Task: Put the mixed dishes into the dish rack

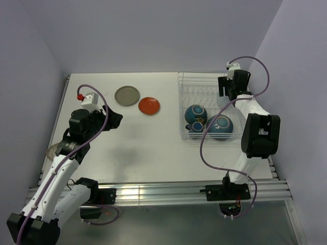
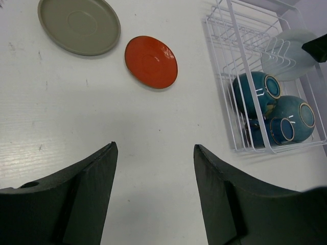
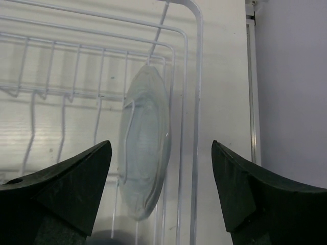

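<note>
The dish rack (image 1: 202,91) is a white wire rectangle with rows of upright prongs, standing at the right side of the white tabletop (image 1: 153,148). In its far part a pale blue-white plate (image 3: 145,148) stands on edge in a slot just beside the rack's outer rim, glazed and faintly ringed. In the near part a teal-blue bowl (image 2: 258,92) and a second bowl (image 2: 294,115) of the same glossy teal, both with brownish rims, sit upside down, with a small dark mug (image 2: 280,131) wedged against them. Out on the tabletop, left of the rack, a matte grey-olive plate (image 2: 79,25) and a smaller orange-red plate (image 2: 151,61) lie flat, close together but apart. The right tool (image 3: 161,148) hangs over the standing plate with its jaws spread wide, touching nothing. The left tool (image 2: 154,153) is likewise open and empty above bare tabletop.
</note>
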Controlling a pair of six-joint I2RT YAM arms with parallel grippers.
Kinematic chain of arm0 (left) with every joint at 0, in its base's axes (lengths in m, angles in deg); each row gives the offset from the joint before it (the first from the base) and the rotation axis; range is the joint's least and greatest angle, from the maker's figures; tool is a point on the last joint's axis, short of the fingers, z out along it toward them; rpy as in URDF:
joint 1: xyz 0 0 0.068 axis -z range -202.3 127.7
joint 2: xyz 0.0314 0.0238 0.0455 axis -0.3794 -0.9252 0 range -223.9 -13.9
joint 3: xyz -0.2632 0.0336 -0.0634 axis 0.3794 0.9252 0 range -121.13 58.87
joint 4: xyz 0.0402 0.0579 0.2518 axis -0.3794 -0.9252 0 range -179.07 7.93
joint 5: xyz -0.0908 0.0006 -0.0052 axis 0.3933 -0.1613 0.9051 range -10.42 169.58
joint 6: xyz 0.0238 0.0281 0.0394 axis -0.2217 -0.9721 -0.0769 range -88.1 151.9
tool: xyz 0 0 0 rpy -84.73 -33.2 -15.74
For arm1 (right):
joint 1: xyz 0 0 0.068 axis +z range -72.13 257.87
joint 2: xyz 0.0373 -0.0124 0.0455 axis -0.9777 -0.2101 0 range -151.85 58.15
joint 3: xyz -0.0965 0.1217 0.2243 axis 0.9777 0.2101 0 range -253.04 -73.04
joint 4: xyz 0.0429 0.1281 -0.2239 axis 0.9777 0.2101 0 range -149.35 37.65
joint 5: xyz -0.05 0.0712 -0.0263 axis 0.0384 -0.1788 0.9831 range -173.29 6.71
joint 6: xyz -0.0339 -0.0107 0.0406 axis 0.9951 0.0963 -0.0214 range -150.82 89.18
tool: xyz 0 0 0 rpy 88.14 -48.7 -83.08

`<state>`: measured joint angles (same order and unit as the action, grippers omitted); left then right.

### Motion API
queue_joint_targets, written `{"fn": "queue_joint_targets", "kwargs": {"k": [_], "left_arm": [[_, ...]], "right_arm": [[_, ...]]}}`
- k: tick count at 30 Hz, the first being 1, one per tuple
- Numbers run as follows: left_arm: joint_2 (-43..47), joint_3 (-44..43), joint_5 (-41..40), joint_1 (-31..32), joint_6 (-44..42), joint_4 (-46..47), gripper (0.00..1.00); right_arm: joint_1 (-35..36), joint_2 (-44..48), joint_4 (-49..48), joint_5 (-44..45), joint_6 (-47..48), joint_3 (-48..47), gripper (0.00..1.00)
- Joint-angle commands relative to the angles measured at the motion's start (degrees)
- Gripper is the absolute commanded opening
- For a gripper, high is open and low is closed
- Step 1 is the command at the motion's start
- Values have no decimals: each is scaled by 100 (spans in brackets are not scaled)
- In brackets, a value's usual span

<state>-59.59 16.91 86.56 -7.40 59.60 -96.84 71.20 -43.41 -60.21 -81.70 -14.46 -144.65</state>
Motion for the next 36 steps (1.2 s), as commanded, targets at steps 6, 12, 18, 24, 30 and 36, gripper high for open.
{"fn": "queue_joint_targets", "kwargs": {"k": [6,12,18,24,30,36], "left_arm": [[-510,29,724,-399,156,342,68],[-1459,284,1586,-874,1227,1413,67],[-3494,452,1973,-1234,3009,3522,64],[-5324,-425,1633,-1463,3522,4034,61],[-6257,-1191,1016,-1472,3522,3762,61],[-6846,-1631,770,-1472,3663,3551,61]], "right_arm": [[-79,1893,578,-2175,25,508,90],[148,2851,1508,-4417,112,877,89],[1036,3378,2732,-6117,737,1121,87],[1125,3985,2248,-6425,631,1624,86],[1107,4065,2160,-6566,719,1800,86],[1107,3986,2389,-6566,930,1721,86]]}}
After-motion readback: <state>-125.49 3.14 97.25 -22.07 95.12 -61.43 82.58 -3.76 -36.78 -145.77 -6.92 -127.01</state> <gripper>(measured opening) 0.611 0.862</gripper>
